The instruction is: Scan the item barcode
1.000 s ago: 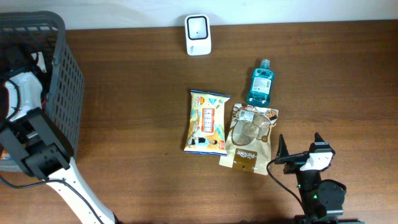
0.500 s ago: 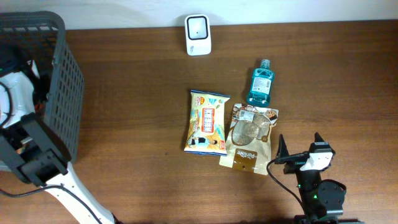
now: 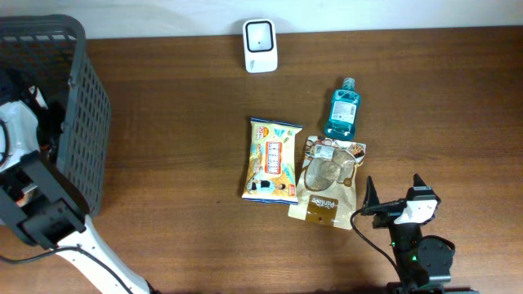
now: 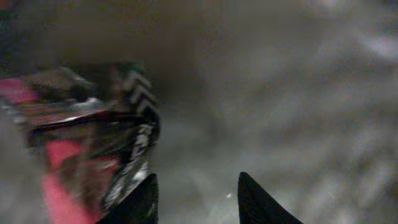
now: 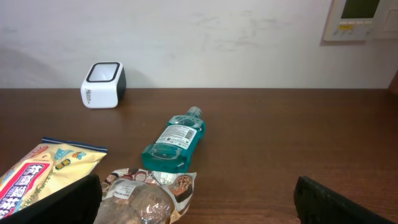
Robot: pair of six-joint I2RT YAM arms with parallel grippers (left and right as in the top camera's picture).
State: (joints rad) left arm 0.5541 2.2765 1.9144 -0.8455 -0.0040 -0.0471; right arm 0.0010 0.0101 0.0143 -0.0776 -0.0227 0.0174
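From above, the white scanner (image 3: 261,35) stands at the far edge of the brown bench (image 3: 180,163). Nearer to the robot than the scanner, 3 items lie close together. A blue bottle (image 3: 341,110) is to the scanner's right. A yellow snack bag (image 3: 274,160) is almost straight in front of the scanner. A brown pouch (image 3: 328,180) touches the bag's right side and comes up to the bottle's base. The right hand (image 3: 393,184) is still further from the scanner, just past the pouch's corner. Its 2 fingers are wide apart and nothing is between them. Far to the left of the scanner stands a grey basket (image 3: 86,122), and the left arm (image 3: 24,139) reaches down into it.

The left wrist view is much blurred. The left hand (image 4: 196,199) shows 2 dark fingertips with a gap, so it is partly open, with nothing seen between them. A red and black packet (image 4: 81,149) is just beside the left fingertip; whether they touch, I cannot tell.

In the right wrist view the scanner stands against the white wall (image 5: 217,37). The bottle lies on its side, to the right of the scanner and nearer. The bag and pouch are nearer still.
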